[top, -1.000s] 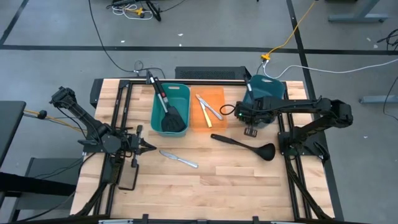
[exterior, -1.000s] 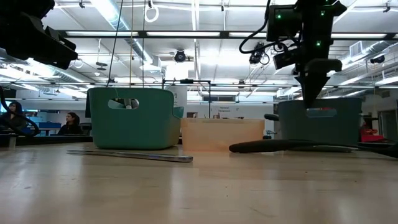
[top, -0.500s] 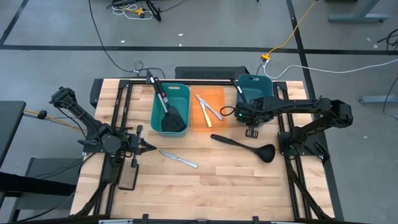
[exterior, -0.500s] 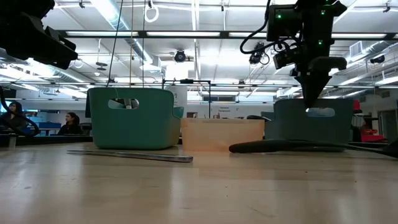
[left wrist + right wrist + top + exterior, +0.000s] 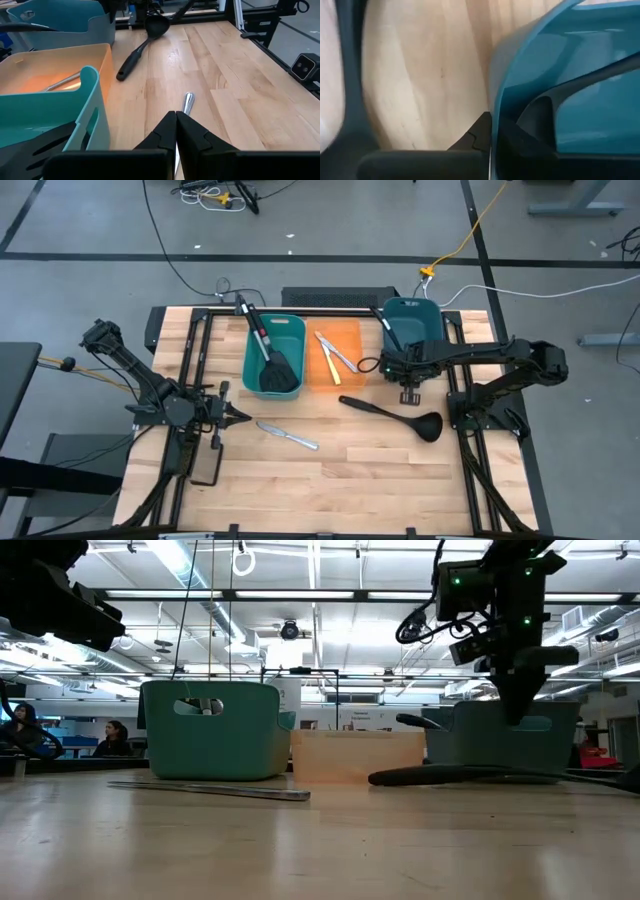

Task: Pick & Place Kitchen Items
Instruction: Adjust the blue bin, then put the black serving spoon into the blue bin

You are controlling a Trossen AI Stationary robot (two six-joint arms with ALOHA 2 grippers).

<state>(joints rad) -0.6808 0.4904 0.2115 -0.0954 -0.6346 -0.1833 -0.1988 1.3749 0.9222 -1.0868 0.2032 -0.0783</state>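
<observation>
My right gripper [image 5: 408,392] fingers closed on the rim of the dark teal bin [image 5: 412,320], black ladle [image 5: 392,415] on the table just beside, my left gripper [image 5: 240,416] also closed, silver knife [image 5: 287,435] near it

Pale striped wooden desk [image 5: 340,460]; teal plastic bin [image 5: 258,352]; translucent orange plastic bin [image 5: 350,335]; long black plastic ladle [image 5: 392,414]; small silver metal knife [image 5: 287,435].

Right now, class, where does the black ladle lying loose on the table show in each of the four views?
High view: ladle right of centre, before the dark teal bin.
Low view: ladle right of centre, before that bin.
Left wrist view: ladle far across the table.
Right wrist view: ladle along the left edge.
Shared landmark: the orange bin.
</observation>
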